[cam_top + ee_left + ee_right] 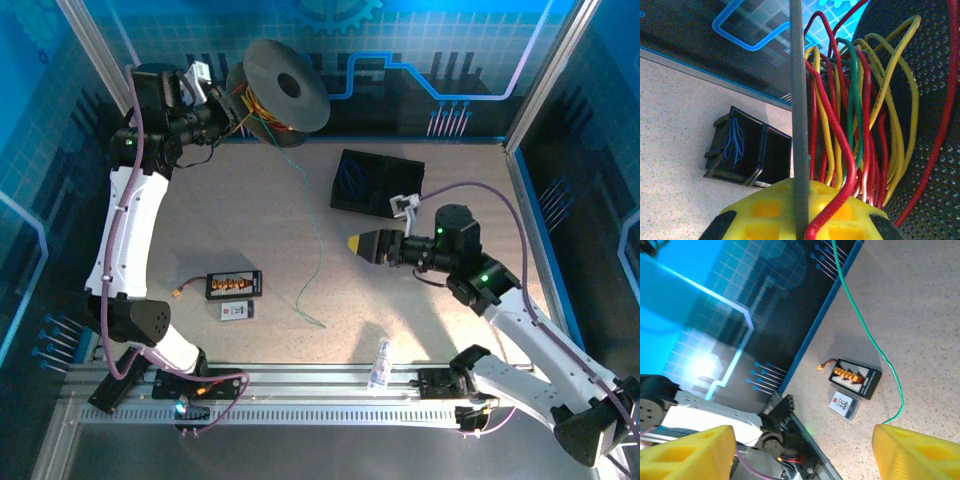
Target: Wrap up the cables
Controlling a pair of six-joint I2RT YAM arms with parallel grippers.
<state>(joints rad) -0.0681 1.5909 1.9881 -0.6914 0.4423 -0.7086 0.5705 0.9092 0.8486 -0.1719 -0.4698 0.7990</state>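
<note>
The left gripper (238, 112) is up at the black spool (290, 85), pushed in among the red, yellow and green cables (850, 115) wound there; it is clenched. One green cable (312, 240) trails down across the table (450, 330). The right gripper (358, 243) hovers released near a black box (378, 182)

We are seeing cables (866, 130) in smooth, glossy plastic sheathing; the spool (935, 75) is looking matt black and finely pitted; the table (675, 150) is showing a speckled, grainy matt top, and the right fingers (687, 450) are looking like matt yellow plastic
</note>
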